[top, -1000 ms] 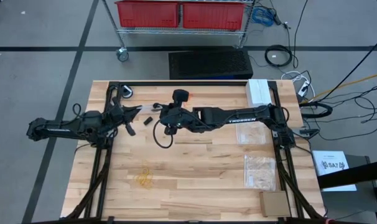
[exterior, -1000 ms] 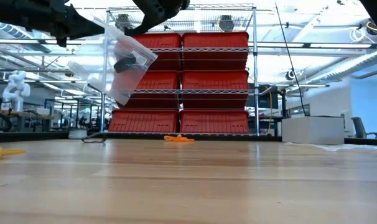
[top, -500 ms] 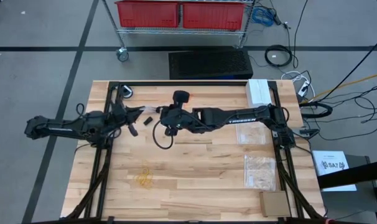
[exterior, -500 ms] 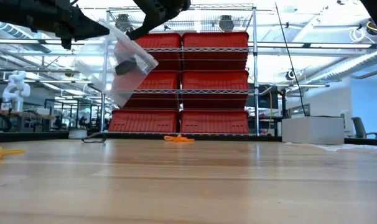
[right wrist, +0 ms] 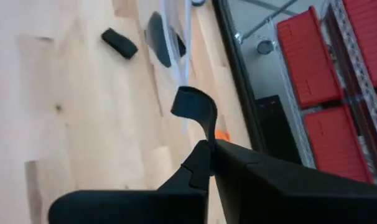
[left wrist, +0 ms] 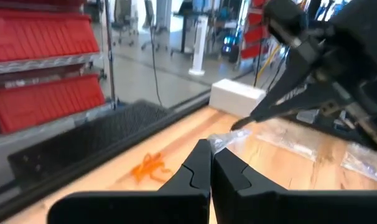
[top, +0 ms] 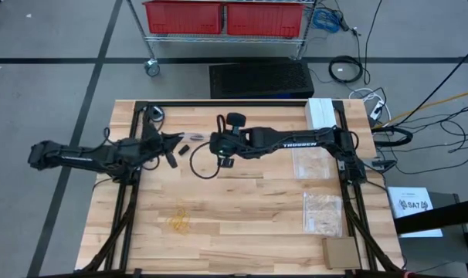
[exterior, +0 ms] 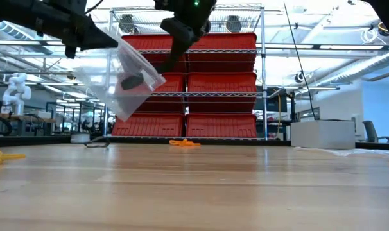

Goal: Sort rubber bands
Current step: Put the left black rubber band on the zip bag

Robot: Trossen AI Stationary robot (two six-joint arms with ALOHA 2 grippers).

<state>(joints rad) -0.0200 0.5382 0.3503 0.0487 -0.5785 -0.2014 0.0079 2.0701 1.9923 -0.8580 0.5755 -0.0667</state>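
Note:
A clear plastic bag (exterior: 127, 77) with a black cluster (exterior: 131, 81) inside hangs above the table's far left part. My left gripper (top: 174, 139) is shut on it. My right gripper (top: 208, 140) is shut beside the bag's other corner, fingers slanting down, with a curled black rubber band (right wrist: 195, 109) at its tips. Another black piece (top: 184, 150) lies on the table under them. Orange rubber bands (exterior: 183, 142) lie near the far edge, and pale yellow ones (top: 178, 222) at the near left. My left gripper pinches the bag's upper edge (left wrist: 221, 140) between its two fingers, coming about level from the table's left. The bag hangs tilted below it, clear of the table. My right gripper pinches one end of the black band (right wrist: 204, 134) at its fingertips. The rest curls out past them, clear of the table. Whether the band touches the bag, I cannot tell.
Clear bags (top: 311, 166) (top: 323, 212) lie along the right side, with a cardboard box (top: 340, 251) at the near right and a white box (top: 320, 113) at the far right. A black cable loop (top: 203, 166) hangs from the right arm. Red bins (exterior: 188, 83) stand beyond the far edge.
My right gripper has drawn a little toward the table's right edge and tipped its fingers further down, ending by the bag's right corner. The bag in my left gripper has sunk slightly and turned, and the black cluster inside sits lower.

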